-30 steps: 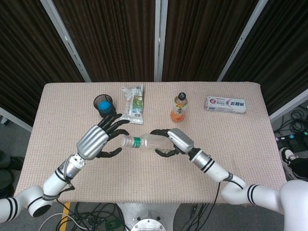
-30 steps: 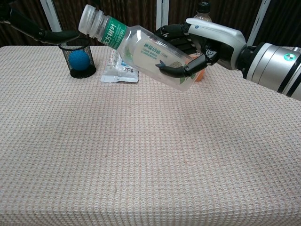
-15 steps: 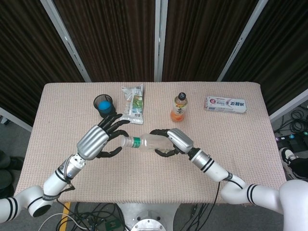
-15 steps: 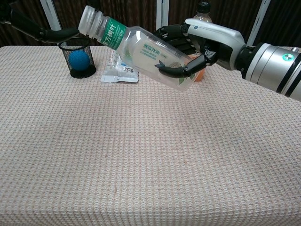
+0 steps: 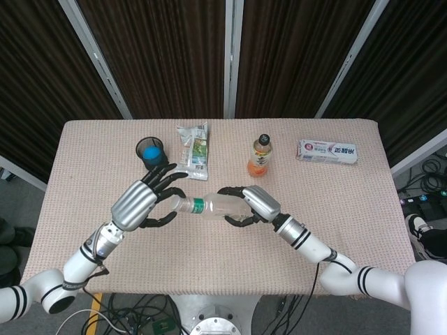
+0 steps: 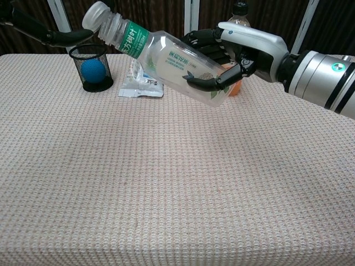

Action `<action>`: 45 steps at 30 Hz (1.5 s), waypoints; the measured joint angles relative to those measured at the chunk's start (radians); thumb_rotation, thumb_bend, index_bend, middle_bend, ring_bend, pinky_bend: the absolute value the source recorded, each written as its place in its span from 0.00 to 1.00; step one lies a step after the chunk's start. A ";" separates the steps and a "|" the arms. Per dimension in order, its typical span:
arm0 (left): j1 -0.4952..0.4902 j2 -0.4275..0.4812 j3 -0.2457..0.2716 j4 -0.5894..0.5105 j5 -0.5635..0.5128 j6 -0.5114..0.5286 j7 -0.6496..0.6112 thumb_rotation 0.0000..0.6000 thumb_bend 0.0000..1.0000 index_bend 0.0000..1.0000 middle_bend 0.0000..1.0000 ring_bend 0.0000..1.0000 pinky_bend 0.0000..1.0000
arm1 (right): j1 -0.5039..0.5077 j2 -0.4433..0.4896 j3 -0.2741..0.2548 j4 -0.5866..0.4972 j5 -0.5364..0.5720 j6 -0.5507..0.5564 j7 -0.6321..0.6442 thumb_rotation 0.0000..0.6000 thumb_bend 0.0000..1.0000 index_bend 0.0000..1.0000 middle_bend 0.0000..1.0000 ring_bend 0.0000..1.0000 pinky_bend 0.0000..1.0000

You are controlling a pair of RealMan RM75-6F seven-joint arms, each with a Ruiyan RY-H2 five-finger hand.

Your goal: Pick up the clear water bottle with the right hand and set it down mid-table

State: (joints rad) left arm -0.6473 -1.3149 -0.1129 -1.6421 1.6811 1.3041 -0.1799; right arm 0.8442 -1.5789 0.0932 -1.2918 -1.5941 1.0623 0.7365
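Observation:
The clear water bottle [image 5: 216,206] [image 6: 172,61] with a green label hangs above mid-table, tilted with its neck pointing up and to my left. My right hand [image 5: 255,202] [image 6: 244,50] grips its lower body, fingers wrapped round it. My left hand [image 5: 143,201] reaches in from the left, and its fingertips [image 6: 66,37] meet the neck end. The white cap [image 6: 94,12] [image 5: 178,203] sits shifted up and off the line of the neck, pinched at those fingertips while the other fingers are spread.
A black mesh cup holding a blue ball [image 5: 150,151] [image 6: 91,67] and a snack packet [image 5: 193,151] [image 6: 141,83] stand at the back left. An orange drink bottle [image 5: 259,156] and a white toothpaste box [image 5: 328,151] are at the back right.
The cap has moved up and to the left, away from the bottle's neck. The bottle and my right hand have hardly moved.

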 measured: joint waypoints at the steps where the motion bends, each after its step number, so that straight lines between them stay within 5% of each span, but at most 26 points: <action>1: 0.000 -0.001 -0.001 0.002 0.001 0.003 0.000 1.00 0.35 0.41 0.15 0.00 0.04 | 0.000 0.000 0.000 0.000 0.000 0.000 0.000 1.00 0.59 0.72 0.58 0.49 0.49; 17: 0.027 -0.002 0.007 0.069 -0.045 0.003 0.017 1.00 0.35 0.42 0.17 0.00 0.04 | -0.037 0.055 -0.036 0.017 0.015 -0.014 -0.036 1.00 0.59 0.72 0.58 0.49 0.49; 26: 0.039 -0.074 0.031 0.204 -0.173 -0.118 0.213 1.00 0.35 0.41 0.17 0.00 0.04 | -0.090 0.140 -0.067 0.003 0.032 -0.010 -0.100 1.00 0.59 0.73 0.58 0.49 0.49; 31: 0.033 -0.131 0.045 0.265 -0.261 -0.225 0.362 1.00 0.31 0.37 0.17 0.00 0.04 | -0.098 0.156 -0.064 -0.009 0.043 -0.015 -0.161 1.00 0.59 0.73 0.58 0.49 0.49; 36: 0.026 -0.155 0.053 0.263 -0.333 -0.301 0.414 1.00 0.18 0.21 0.14 0.00 0.04 | -0.094 0.157 -0.058 -0.019 0.065 -0.055 -0.240 1.00 0.59 0.73 0.58 0.49 0.49; 45: 0.066 -0.099 0.037 0.160 -0.319 -0.199 0.384 1.00 0.11 0.15 0.13 0.00 0.04 | -0.058 0.091 -0.039 0.020 0.108 -0.141 -0.454 1.00 0.58 0.65 0.55 0.44 0.44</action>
State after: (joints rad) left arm -0.5810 -1.4144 -0.0761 -1.4824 1.3622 1.1054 0.2046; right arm 0.7862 -1.4881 0.0543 -1.2721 -1.4866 0.9215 0.2823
